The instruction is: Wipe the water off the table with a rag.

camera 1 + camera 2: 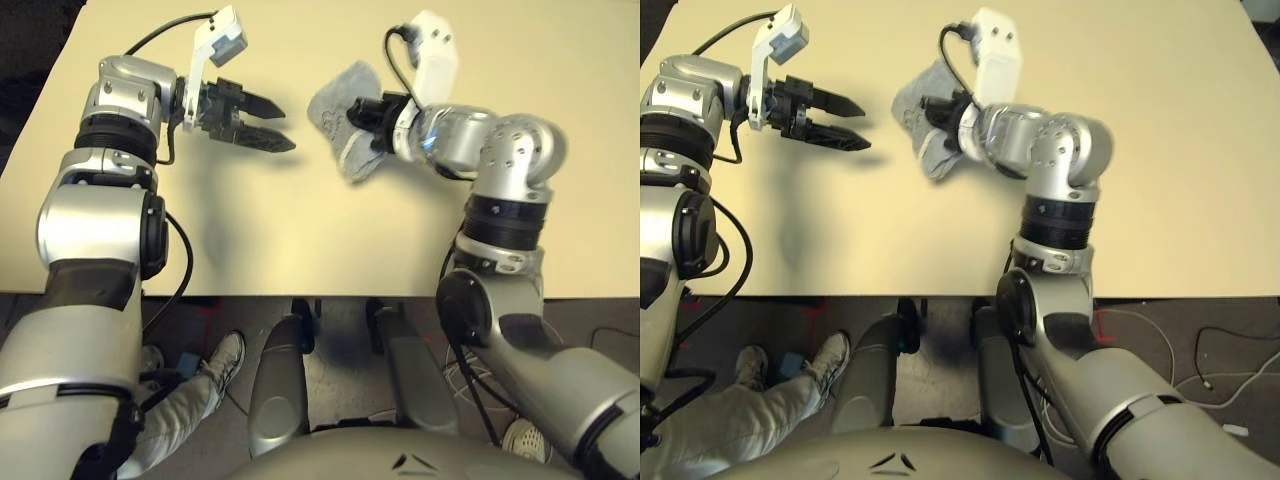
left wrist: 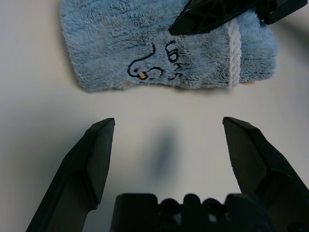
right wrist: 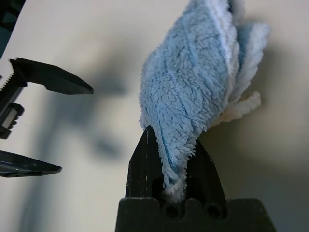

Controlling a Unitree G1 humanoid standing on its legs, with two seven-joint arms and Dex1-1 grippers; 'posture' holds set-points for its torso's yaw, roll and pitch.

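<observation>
The grey-blue rag point(image 1: 340, 105) hangs bunched over the pale table point(image 1: 300, 240), with its dark drawing and lettering point(image 2: 154, 67) facing up. My right gripper point(image 3: 169, 145) is shut on one edge of the rag, and the cloth hangs from between its fingers. My left gripper point(image 1: 275, 122) hovers open just to the left of the rag, its fingers point(image 2: 96, 150) spread wide over bare table and pointing at the cloth. The water spots are hidden or out of view.
The table's front edge point(image 1: 300, 295) runs close below both arms. Bare tabletop stretches right of the right arm and behind the rag. A person's leg and shoe point(image 1: 215, 365) show on the floor under the table, near cables point(image 1: 1200, 345).
</observation>
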